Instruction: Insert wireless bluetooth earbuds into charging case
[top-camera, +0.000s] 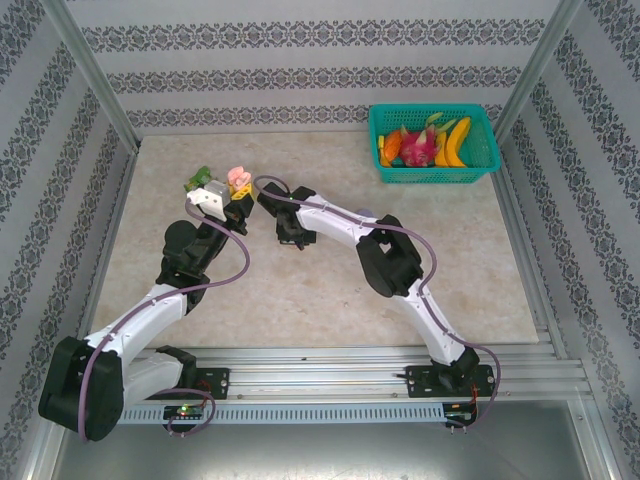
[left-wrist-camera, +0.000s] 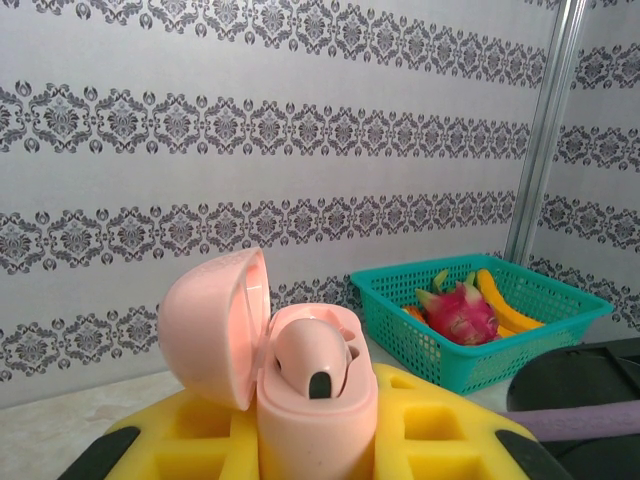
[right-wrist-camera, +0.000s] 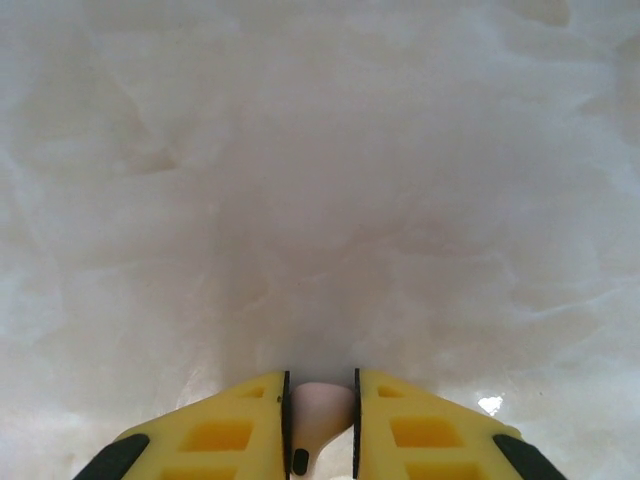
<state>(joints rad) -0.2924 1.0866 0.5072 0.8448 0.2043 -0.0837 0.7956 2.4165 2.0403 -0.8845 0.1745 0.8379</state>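
Left wrist view: one pale pink earbud (left-wrist-camera: 312, 365) sits inside the open charging case (left-wrist-camera: 318, 415). The case's lid (left-wrist-camera: 213, 325) is tipped back to the left. The left gripper (left-wrist-camera: 318, 445) is squeezed tight on the bottom of the case, with a yellow finger on each side, and holds it upright. In the right wrist view a second earbud (right-wrist-camera: 318, 405), also pale pink, is pinched between the fingers of the right gripper (right-wrist-camera: 320, 425), with the bare table top below it. From the top view, the two grippers are fairly close together over the table, left of the middle. A teal basket (top-camera: 432, 176) of fruit sits in the far right corner.
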